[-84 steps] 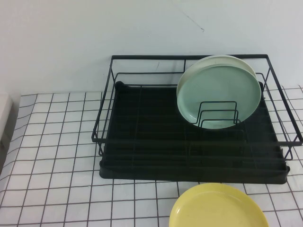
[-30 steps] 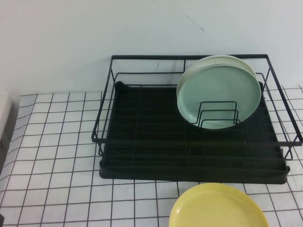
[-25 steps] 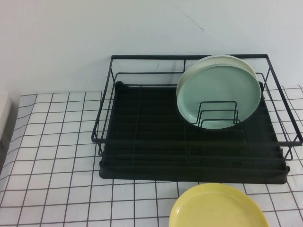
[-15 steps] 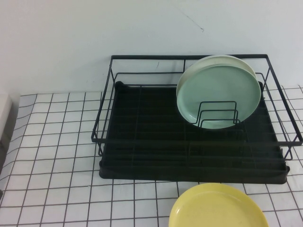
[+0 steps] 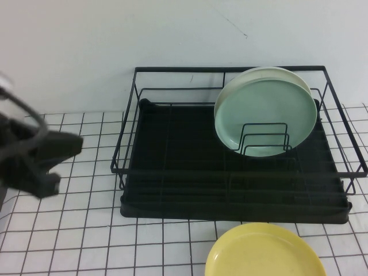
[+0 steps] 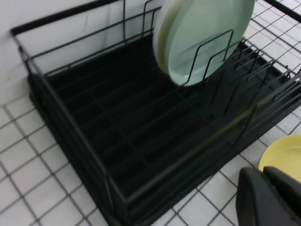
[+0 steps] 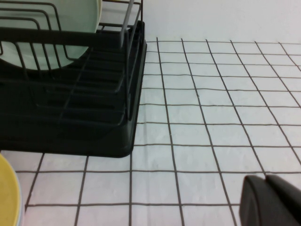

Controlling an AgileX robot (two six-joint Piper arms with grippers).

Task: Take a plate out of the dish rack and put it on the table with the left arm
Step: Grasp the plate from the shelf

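The pale mint-green plate [image 5: 267, 118] stands upright in the wire dividers at the back right of the black dish rack [image 5: 172, 167], in front of a cream-white plate [image 5: 270, 70]. The mint plate also shows in the left wrist view [image 6: 211, 33] and the right wrist view [image 7: 42, 52]. My left gripper [image 5: 69, 149] hovers over the table [image 5: 75, 230] left of the rack, apart from it; in its wrist view [image 6: 262, 173] the fingers are pressed together and empty. My right gripper [image 7: 265, 178] is shut and empty, low over the cloth right of the rack [image 7: 70, 117].
A yellow plate [image 5: 264, 253] lies flat on the table just in front of the rack's right half; it also shows in the left wrist view [image 6: 282, 155] and the right wrist view [image 7: 7, 193]. A white wall stands behind the rack.
My left arm has come into the high view from the left edge and now hangs over the table left of the rack. The plates and rack have not moved.
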